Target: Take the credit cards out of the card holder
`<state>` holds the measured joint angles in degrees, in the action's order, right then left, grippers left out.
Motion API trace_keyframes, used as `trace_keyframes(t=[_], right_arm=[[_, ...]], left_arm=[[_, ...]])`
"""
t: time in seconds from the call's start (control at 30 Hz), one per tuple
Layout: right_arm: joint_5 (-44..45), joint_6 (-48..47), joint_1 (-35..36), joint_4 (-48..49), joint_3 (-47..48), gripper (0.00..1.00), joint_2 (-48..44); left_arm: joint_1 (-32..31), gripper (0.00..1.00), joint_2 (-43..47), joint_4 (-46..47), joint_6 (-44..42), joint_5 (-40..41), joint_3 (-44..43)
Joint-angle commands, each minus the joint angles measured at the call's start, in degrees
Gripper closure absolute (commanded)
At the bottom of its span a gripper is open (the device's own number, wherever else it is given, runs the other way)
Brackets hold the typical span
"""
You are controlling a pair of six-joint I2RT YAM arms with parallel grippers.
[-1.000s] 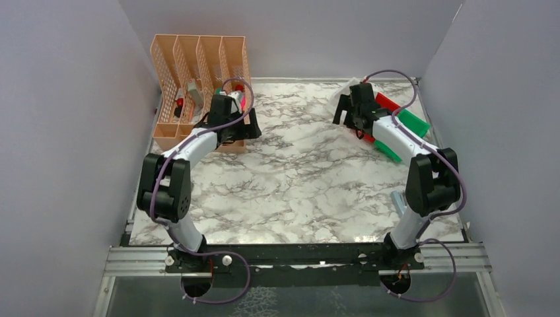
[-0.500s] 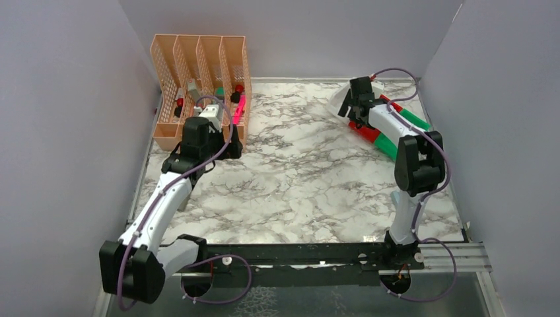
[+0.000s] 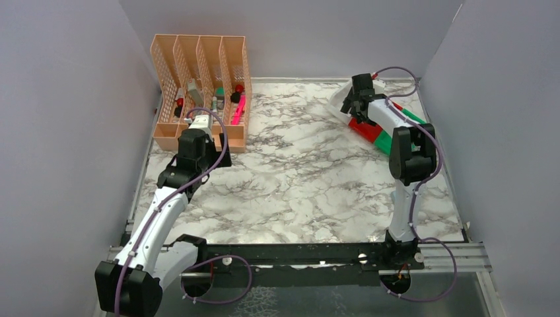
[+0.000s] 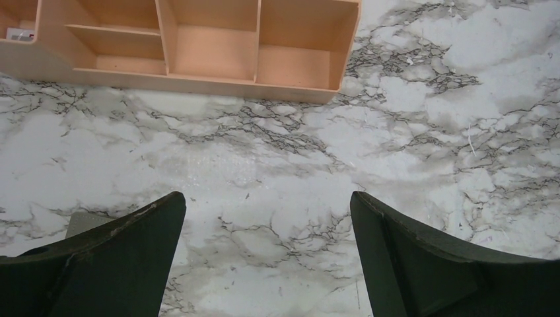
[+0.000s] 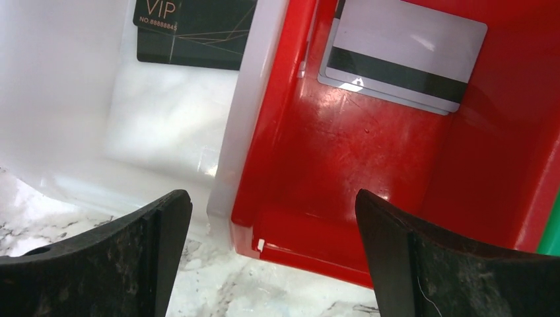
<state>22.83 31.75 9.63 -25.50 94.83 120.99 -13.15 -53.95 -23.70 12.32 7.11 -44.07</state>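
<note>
One counter [image 3: 297, 178]: marbled white and grey, with everything below set on it or held over it.
Rack [image 3: 198, 66]: an orange mesh organizer with four slots, stood at 10 o'clock on the counter.
Left end effector [image 4: 267, 198]: held high over the counter on the 6 o'clock side of the rack's base. Its fingers are spread wide, nothing is gripped, and only bare marble is seen between them.
White bin [image 5: 66, 79]: placed at 1 o'clock on the counter.
Black credit card [image 5: 195, 33]: laid flat inside the white bin at its 12 o'clock end, marked "VIP".
Right end effector [image 5: 272, 195]: held over the bins, fully spread, with nothing grasped. The touching walls of the white and red bins are seen between its fingers.
Red bin [image 5: 370, 152]: set against the white bin's 3 o'clock side.
Silvery-white credit card [image 5: 403, 53]: laid in the red bin toward 12 o'clock, dark stripe up. A second edge is seen just beneath it.
Green bin [image 5: 551, 231]: glimpsed at 3 o'clock of the red bin.
</note>
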Motion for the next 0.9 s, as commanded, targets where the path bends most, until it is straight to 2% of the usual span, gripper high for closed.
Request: trace_keyframes(t=[0.0, 0.2, 0.47, 0.63, 0.87], right_arm=[[-0.15, 1.10, -0.31, -2.08, 2.59, 0.00, 2.89], [-0.85, 0.77, -0.31, 1.55, -1.74, 0.02, 1.27], [-4.44, 1.21, -0.31, -0.77, -2.65, 0.06, 0.22], [-9.56, 1.19, 0.18, 0.66, -7.22, 0.07, -3.61], [-11.09, -1.03, 2.28, 2.32, -13.43, 0.10, -8.41]], left_arm=[[-0.03, 0.01, -0.61, -0.11, -1.13, 1.71, -0.22], [-0.01, 0.01, -2.03, -0.27, -1.28, 1.25, -0.53], [0.03, 0.01, -2.72, -0.45, -1.42, 1.26, -0.70], [0.05, 0.01, -3.14, -0.47, -1.55, 0.93, -0.81], [0.07, 0.01, -3.14, -0.47, -1.59, 0.55, -0.76]])
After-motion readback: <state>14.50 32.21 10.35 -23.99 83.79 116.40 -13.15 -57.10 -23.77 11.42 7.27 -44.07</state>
